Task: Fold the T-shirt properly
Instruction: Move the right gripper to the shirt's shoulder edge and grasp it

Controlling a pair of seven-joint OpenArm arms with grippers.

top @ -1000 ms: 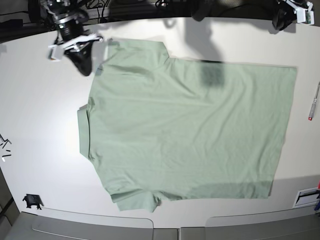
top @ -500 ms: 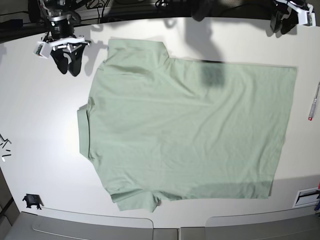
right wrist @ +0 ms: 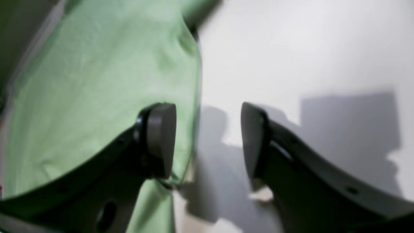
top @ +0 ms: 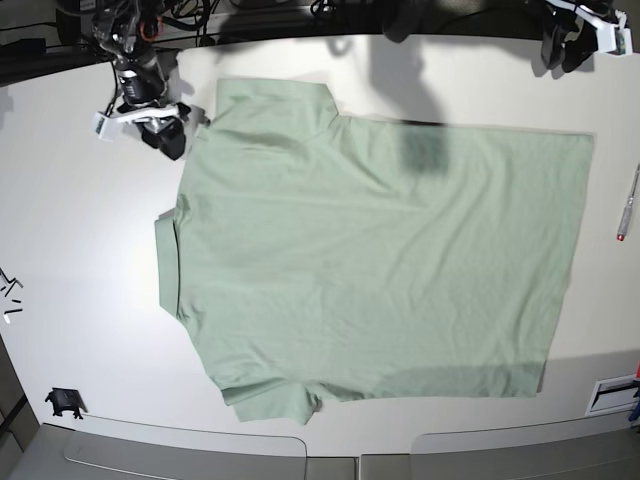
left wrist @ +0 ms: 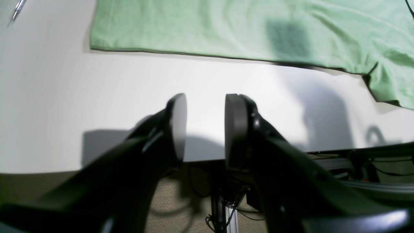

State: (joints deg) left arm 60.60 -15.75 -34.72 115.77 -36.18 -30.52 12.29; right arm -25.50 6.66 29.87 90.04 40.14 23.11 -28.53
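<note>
The pale mint-green T-shirt (top: 370, 260) lies spread flat on the white table (top: 90, 230), collar to the left and hem to the right. My right gripper (top: 166, 138) is open and empty at the shirt's far-left sleeve edge. In the right wrist view (right wrist: 207, 139) one finger (right wrist: 160, 139) hangs over the shirt's edge (right wrist: 97, 81) and the other is over bare table. My left gripper (top: 566, 45) is open and empty at the table's far right edge, apart from the shirt. In the left wrist view (left wrist: 205, 126) the shirt's side edge (left wrist: 226, 29) lies well ahead of it.
A pen-like tool (top: 627, 205) lies right of the hem and shows in the left wrist view (left wrist: 17, 9). A small black part (top: 65, 402) and loose bits (top: 10, 290) lie at the left edge. A white card (top: 612, 393) sits at the lower right.
My right gripper swung left away from the shirt, then came back right and slightly nearer, to the sleeve edge. The left gripper and the shirt have hardly moved.
</note>
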